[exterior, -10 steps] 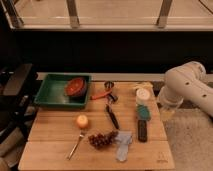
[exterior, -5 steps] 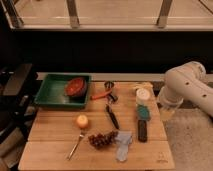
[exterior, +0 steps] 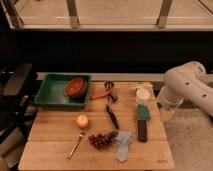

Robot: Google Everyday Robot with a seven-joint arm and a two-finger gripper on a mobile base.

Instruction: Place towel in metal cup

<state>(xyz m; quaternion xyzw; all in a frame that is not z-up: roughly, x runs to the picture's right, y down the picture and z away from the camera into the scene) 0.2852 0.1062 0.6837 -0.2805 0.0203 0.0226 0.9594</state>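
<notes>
The towel point(exterior: 122, 144) is a crumpled pale blue-grey cloth lying on the wooden table point(exterior: 55, 131) near its front edge, just right of a bunch of grapes point(exterior: 101, 139). The metal cup point(exterior: 109, 86) is small and dark and stands near the table's back edge, in the middle. My gripper point(exterior: 166, 111) hangs below the white arm point(exterior: 187, 86) off the table's right edge, well apart from both towel and cup. It holds nothing that I can see.
A green tray point(exterior: 50, 96) holding a red bowl point(exterior: 76, 86) sits back left. An orange point(exterior: 82, 121), a fork point(exterior: 76, 145), a black utensil point(exterior: 112, 116), an orange-handled tool point(exterior: 101, 95), a white cup point(exterior: 143, 94), a teal object point(exterior: 143, 111) and a black remote point(exterior: 142, 130) lie on the table.
</notes>
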